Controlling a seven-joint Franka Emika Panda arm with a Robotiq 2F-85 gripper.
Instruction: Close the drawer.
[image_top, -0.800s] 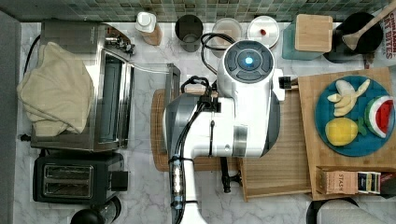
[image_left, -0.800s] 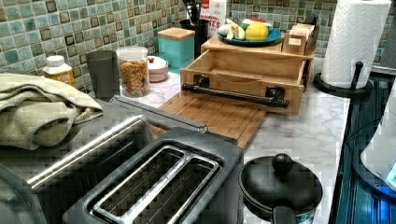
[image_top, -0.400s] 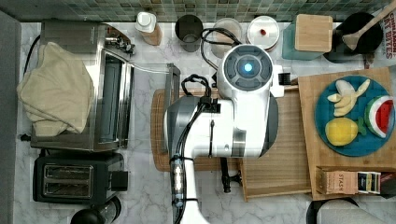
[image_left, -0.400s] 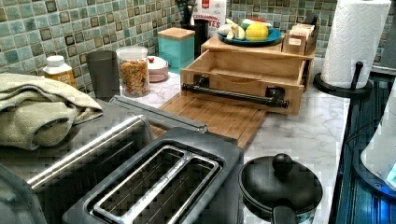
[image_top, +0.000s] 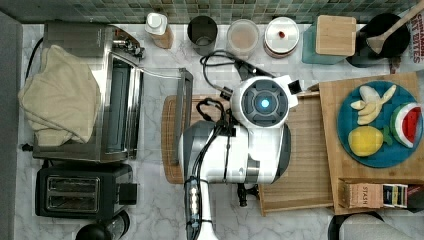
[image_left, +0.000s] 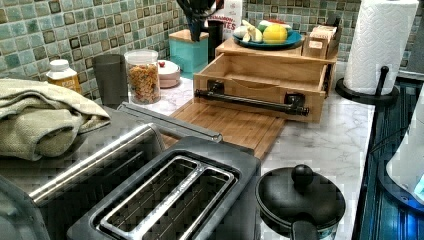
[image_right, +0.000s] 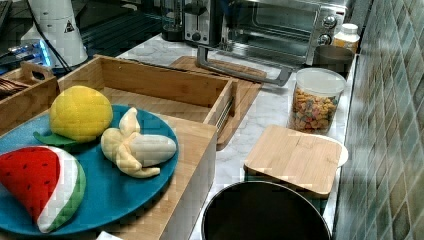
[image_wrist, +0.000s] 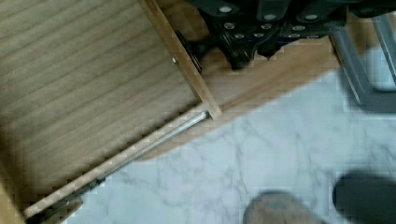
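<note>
The drawer (image_left: 265, 80) is a light bamboo tray pulled out from under the bamboo stand, its black bar handle (image_left: 250, 101) facing the cutting board. In the top view my white arm (image_top: 250, 145) hangs over the drawer's handle end and covers most of it, leaving the ribbed floor (image_top: 310, 150) bare on the top view's right. The right view shows the drawer (image_right: 150, 85) standing out with nothing in it. In the wrist view my gripper's fingertips are blurry dark shapes at the bottom right, with the drawer's front corner (image_wrist: 212, 112) and a metal slide rail (image_wrist: 154, 140) in view.
A flat bamboo cutting board (image_left: 235, 125) lies in front of the drawer. The toaster oven (image_top: 120, 115) has its glass door down, handle (image_top: 182, 115) over the board. A fruit plate (image_top: 380, 125) tops the stand. Jars line the tiled wall; a toaster (image_top: 80, 192) and paper towel roll (image_left: 380, 45) stand nearby.
In the top view my wrist has turned, staying over the drawer's front. The drawer itself has not shifted.
</note>
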